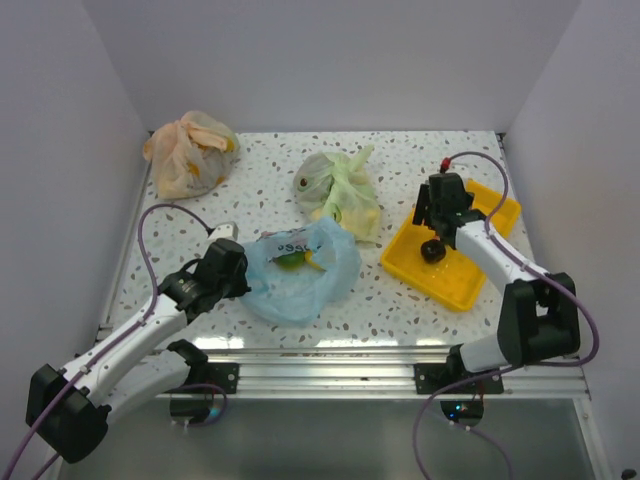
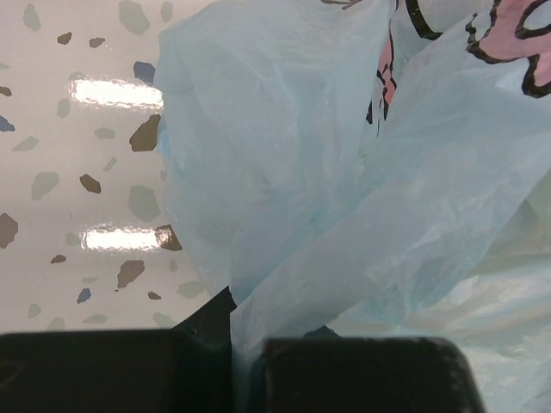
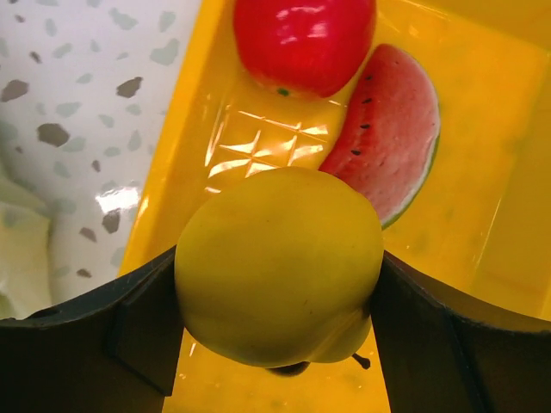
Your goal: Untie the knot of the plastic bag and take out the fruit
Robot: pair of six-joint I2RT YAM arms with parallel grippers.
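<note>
The light blue plastic bag (image 1: 300, 275) lies open at the front middle of the table; no tied knot shows. A green fruit (image 1: 290, 260) and a yellow one lie in its mouth. My left gripper (image 1: 240, 268) is shut on the bag's left edge; in the left wrist view the thin plastic (image 2: 327, 172) runs down between the jaws (image 2: 245, 361). My right gripper (image 1: 440, 212) is over the yellow tray (image 1: 475, 290), shut on the yellow pear (image 3: 280, 267). The red apple (image 3: 301, 39) and watermelon slice (image 3: 387, 129) lie in the tray (image 3: 482, 215). A dark purple fruit (image 1: 432, 250) is there too.
A pale green tied bag (image 1: 340, 190) lies just behind the blue bag. An orange tied bag (image 1: 190, 150) sits at the back left. White walls close in the table on three sides. A metal rail runs along the near edge.
</note>
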